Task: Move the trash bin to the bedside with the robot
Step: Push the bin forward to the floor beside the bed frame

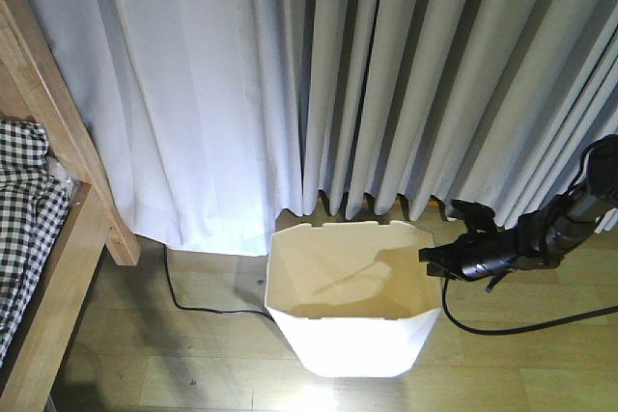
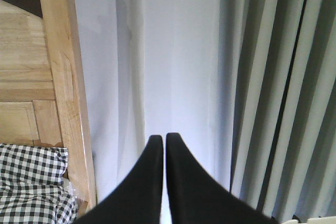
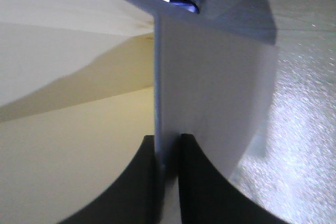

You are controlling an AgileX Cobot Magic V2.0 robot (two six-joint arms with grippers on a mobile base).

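The white trash bin [image 1: 352, 340] stands on the wooden floor in front of the curtains, its cream inside showing. My right gripper [image 1: 426, 256] reaches in from the right and is shut on the bin's right rim. In the right wrist view the black fingers [image 3: 142, 182] of the right gripper [image 3: 167, 141] straddle the thin bin wall [image 3: 210, 77], one inside and one outside. The bed [image 1: 68, 258], with a light wooden frame and checked bedding [image 1: 24, 209], is at the left, a gap of floor away from the bin. My left gripper [image 2: 164, 139] is shut on nothing and faces the curtain beside the bed post [image 2: 63, 77].
Pale curtains [image 1: 386, 74] hang to the floor just behind the bin. A black cable [image 1: 193, 308] lies on the floor between bed and bin. Another cable [image 1: 521, 323] loops under my right arm. Checked bedding [image 2: 31, 182] shows low at the left in the left wrist view.
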